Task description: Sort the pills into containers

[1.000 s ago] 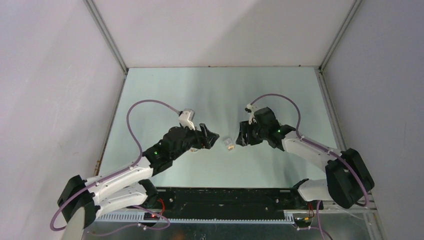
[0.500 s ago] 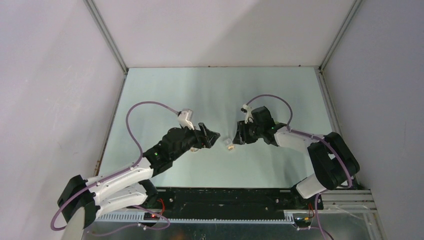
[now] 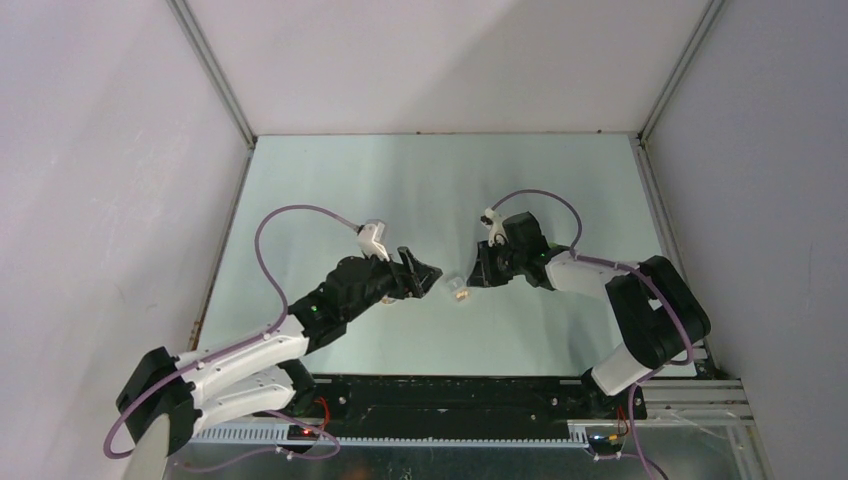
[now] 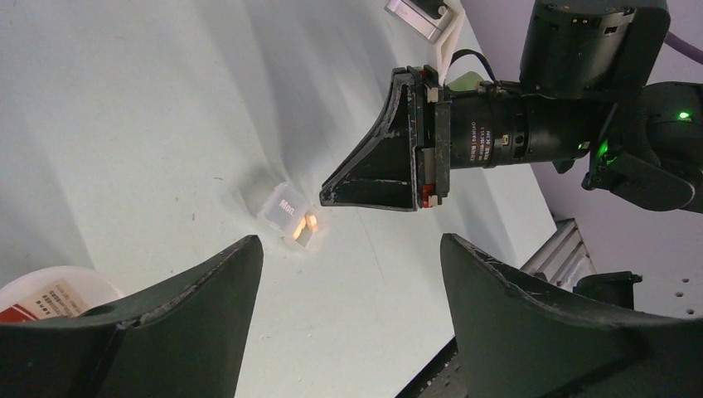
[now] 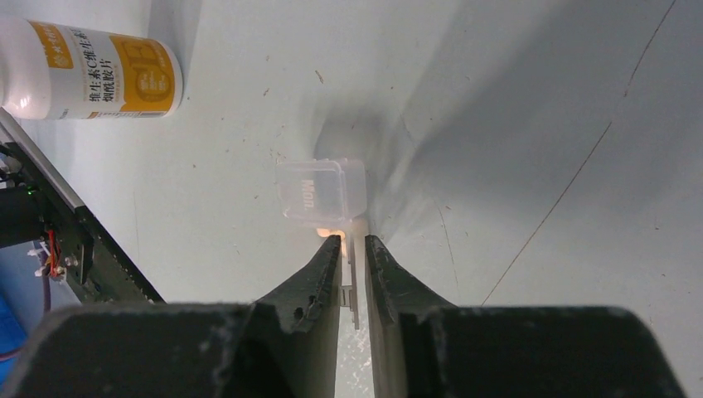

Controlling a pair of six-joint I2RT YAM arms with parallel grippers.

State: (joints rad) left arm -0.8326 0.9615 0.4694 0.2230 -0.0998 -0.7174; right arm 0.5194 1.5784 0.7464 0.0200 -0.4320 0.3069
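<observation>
The small translucent pill box lies on the table between my two grippers. In the right wrist view the pill box has one closed lid marked "Mon" and an orange pill just in front of it. My right gripper is nearly shut, with a thin open lid flap of the box between its fingers. In the top view the right gripper touches the box's right side. My left gripper is wide open and empty, a little left of the box and off it; it also shows in the top view.
A white pill bottle with an orange label lies on its side left of the box, under my left gripper; its rim shows in the left wrist view. The table's front rail runs along the near edge.
My right gripper has moved a little left onto the pill box, and its elbow has swung in behind it. The left gripper has barely shifted.
</observation>
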